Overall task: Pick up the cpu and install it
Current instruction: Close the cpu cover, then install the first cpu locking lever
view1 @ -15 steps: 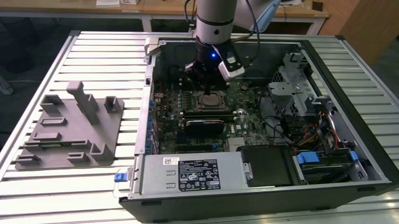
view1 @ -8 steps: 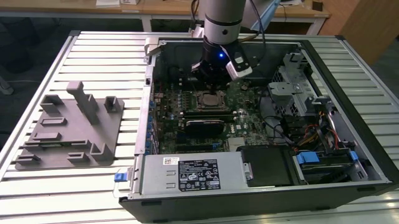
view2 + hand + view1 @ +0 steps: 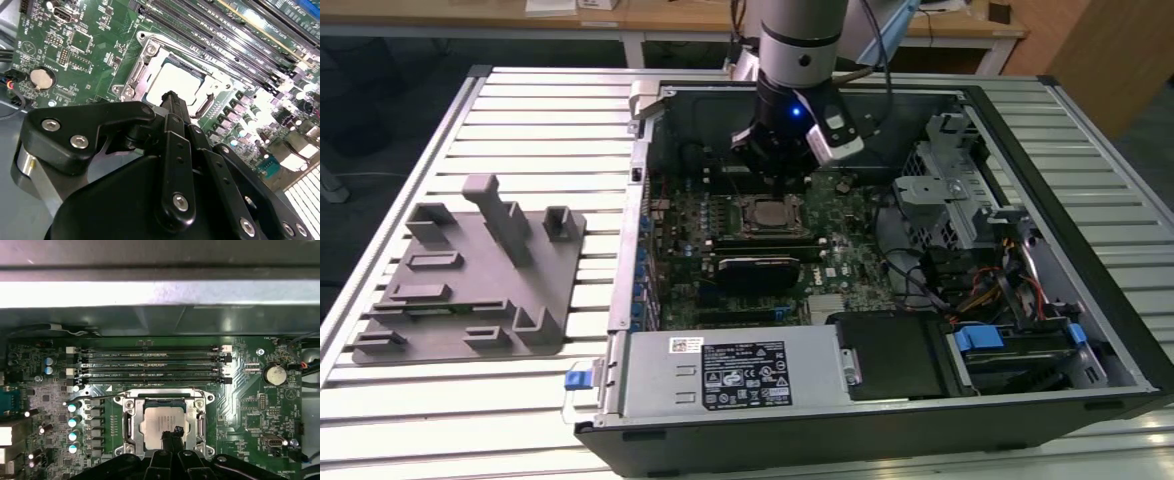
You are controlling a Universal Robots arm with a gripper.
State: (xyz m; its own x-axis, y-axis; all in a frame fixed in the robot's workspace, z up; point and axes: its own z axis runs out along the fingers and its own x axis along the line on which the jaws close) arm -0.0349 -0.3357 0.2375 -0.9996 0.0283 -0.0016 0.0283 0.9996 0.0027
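Cpu framed closely by socket

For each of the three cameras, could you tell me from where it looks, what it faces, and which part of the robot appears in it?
Exterior view: off the arm, above and in front of the open computer case on the slatted table; the arm descends to the socket.
Second wrist view: on the arm, looking obliquely past the gripper at the motherboard.
First wrist view: on the arm, facing the memory slots; the gripper's tip shows.
Shared: both wrist views show the cpu seated in the socket.
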